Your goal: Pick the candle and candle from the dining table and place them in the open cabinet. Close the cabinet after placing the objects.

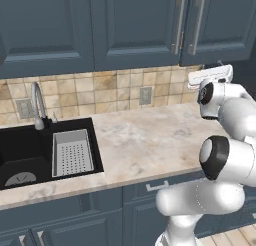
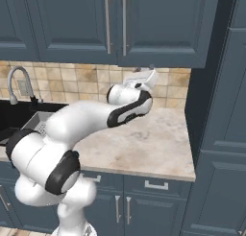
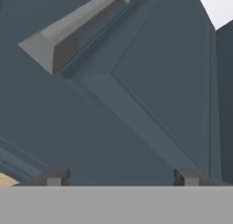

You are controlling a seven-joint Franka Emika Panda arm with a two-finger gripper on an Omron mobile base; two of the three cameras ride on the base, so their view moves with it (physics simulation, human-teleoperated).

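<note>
up close, tool (image 3: 119, 177) facing cabinet door (image 3: 164, 82)

Even soft light, faint shadows, low-resolution render

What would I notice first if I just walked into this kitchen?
The big white robot arm bending up over the marble-look counter, its claw open right against a dark blue wall cabinet door with a long silver handle. Off to the left sits a black sink holding a grey strainer tray.
</note>
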